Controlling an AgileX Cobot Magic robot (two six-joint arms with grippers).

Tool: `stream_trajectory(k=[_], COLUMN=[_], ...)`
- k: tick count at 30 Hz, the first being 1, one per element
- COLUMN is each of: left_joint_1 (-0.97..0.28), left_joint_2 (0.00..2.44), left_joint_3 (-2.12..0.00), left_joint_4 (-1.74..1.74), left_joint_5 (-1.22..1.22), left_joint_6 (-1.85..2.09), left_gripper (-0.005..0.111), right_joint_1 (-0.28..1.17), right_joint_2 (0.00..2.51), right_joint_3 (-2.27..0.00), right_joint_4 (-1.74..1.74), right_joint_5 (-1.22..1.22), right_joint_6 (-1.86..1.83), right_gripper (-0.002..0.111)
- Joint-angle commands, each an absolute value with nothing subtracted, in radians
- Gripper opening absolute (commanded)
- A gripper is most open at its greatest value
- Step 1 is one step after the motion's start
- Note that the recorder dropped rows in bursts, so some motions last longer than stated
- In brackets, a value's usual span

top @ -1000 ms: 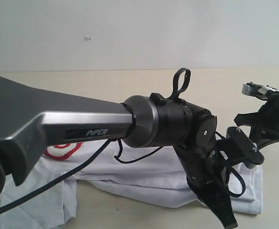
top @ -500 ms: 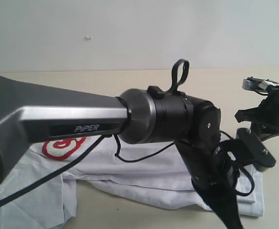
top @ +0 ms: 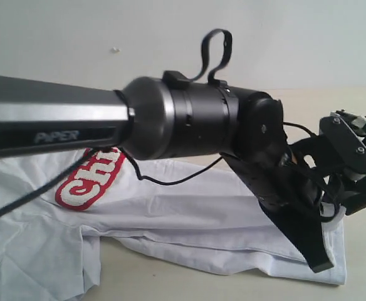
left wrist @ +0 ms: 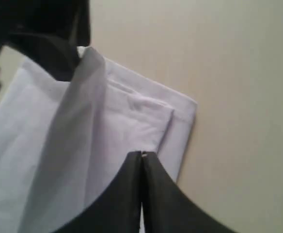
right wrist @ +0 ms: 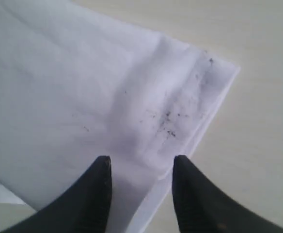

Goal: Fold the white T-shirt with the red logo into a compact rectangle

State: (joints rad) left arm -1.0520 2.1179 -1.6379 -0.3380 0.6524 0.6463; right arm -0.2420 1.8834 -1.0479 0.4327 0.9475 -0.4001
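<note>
Beige table (top: 324, 106) under everything. On it the white T-shirt (top: 189, 213) lies partly folded, with its layered corner right below both claws. Left arm (top: 57, 119), marked PiPER, spans the exterior view and ends beside the right claw.

Left gripper (left wrist: 141, 156): fingers pressed together with only a thin seam between them, tips over the stacked corner layers. Can't tell if any fabric is pinched. A raised ridge of cloth runs alongside it toward a black part (left wrist: 44, 39) beyond its tips.

Right gripper (right wrist: 140, 165): jaws apart, moderate gap, shirt edge showing through that gap, bare table just past one finger.

The red logo (top: 89, 179), only "Ch" readable, sits well away from both claws, back along the left arm. Dark specks (right wrist: 170, 116) on the cloth just ahead of the right fingertips.
</note>
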Motion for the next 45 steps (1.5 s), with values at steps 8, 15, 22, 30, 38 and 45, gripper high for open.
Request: stream_trajectory(k=[8,15,22,30,38,45], left_joint_1=[-0.901,-0.846,-0.846,-0.846,-0.846,-0.846], left_joint_2=[1.767,1.601,1.47,1.428,1.39,1.383], left_joint_3=[-1.348,-1.184,-1.078,-1.023,-0.956,-0.931], left_joint_4=[-0.326,-0.326,-0.333,-0.329,-0.329,-0.329], left_joint_5=[0.522,0.459,0.359,0.344,0.26,0.233], left_joint_6=[0.65,0.651,0.651,0.651,0.651,0.651], left_gripper=[0.0,0.0,0.0,0.0,0.0,0.0], right_joint_1=[-0.235,-0.132,-0.116,-0.116,-0.116,-0.116], right_joint_2=[1.759,1.759,1.772,1.759,1.758,1.76], right_joint_3=[-0.962,-0.934,-0.934,-0.934,-0.88,-0.845], right_joint_4=[0.208,0.068,0.071,-0.011,0.153,0.214], right_joint_5=[0.783,0.655,0.658,0.746,0.7,0.586], right_joint_6=[-0.394,-0.553,-0.59,-0.677,-0.916,-1.002], right_gripper=[0.039,0.039,0.039,0.039,0.039,0.039])
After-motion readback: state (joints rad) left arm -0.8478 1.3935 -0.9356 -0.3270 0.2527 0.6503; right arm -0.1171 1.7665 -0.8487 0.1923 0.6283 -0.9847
